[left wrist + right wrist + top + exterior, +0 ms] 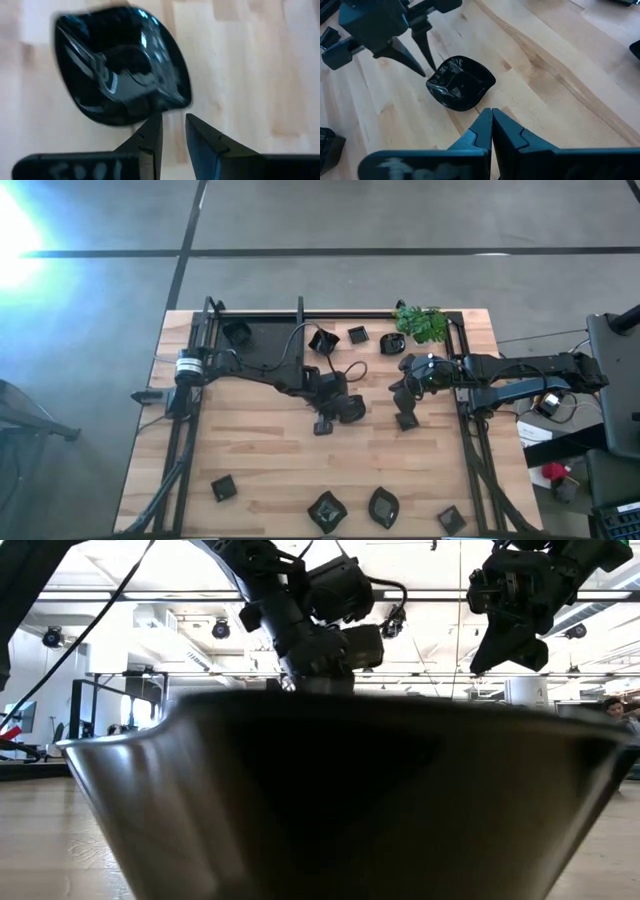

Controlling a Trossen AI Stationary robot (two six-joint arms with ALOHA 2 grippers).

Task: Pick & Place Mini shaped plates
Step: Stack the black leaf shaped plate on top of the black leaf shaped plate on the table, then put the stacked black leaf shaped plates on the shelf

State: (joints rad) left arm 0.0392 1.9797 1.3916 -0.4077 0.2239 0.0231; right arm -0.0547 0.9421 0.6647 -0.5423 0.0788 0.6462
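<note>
– At the middle of the surface, which piece are you working on?
– One rounded mini plate (461, 82), glossy black, lying flat on the wood between my two arms. The left claw (172, 117) points down at its rim with its jaws a little apart and nothing between them. I cannot tell whether the tips touch the rim or stand just beside it.
– And the right claw (491, 112)?
– It is closed, holds nothing and hovers near the same plate on the opposite side.
– So which step is this?
– I judge it to be the approach before the pick, since the plate is not yet held. The other mini plates (327, 510) lie well apart, some along the near edge and some at the far edge by the tray (262, 352) and the plant (420, 323).
– What does the next move call for?
– The jaws open only narrowly, so I think one finger must go inside the rim and one outside. Then I would close on the wall of the plate before lifting. The glaze looks slick, so a shallow bite could let the plate slide or tip.
</note>
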